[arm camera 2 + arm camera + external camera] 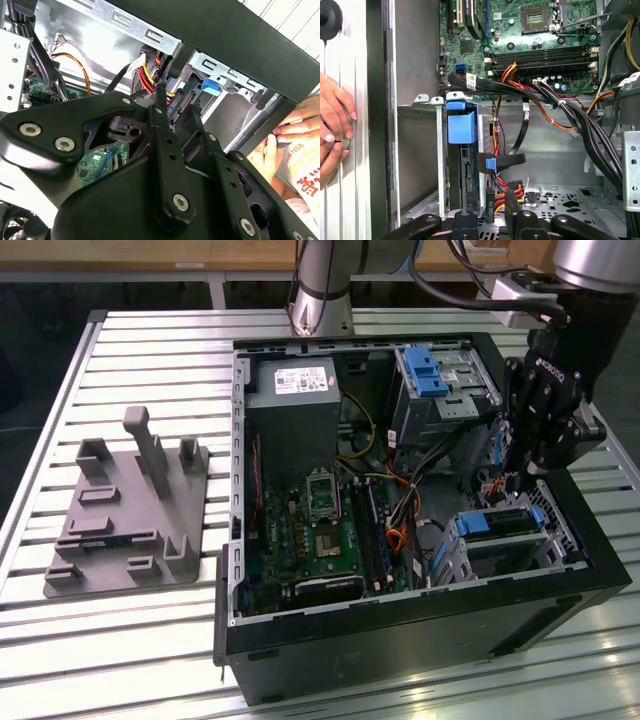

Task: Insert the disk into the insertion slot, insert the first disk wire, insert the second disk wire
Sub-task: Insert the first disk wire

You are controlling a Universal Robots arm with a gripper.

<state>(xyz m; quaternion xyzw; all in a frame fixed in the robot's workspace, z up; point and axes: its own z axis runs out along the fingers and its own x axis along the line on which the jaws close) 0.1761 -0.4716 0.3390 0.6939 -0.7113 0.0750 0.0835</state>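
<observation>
Gripper (510, 483) hangs inside the open computer case (300, 660), right by the cables (510, 87); whether it grips anything, I cannot tell. The disk (461, 127) sits in the insertion slot (500, 556), toward the desk's (150, 640) edge on the exterior view's right. White label (293, 381) on the power supply (290, 435), print too small to tell. A hand (332, 125) lies just outside the case.

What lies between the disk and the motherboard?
In the first wrist view, a bundle of black cables with red and orange wires crosses between the disk and the motherboard.
</observation>
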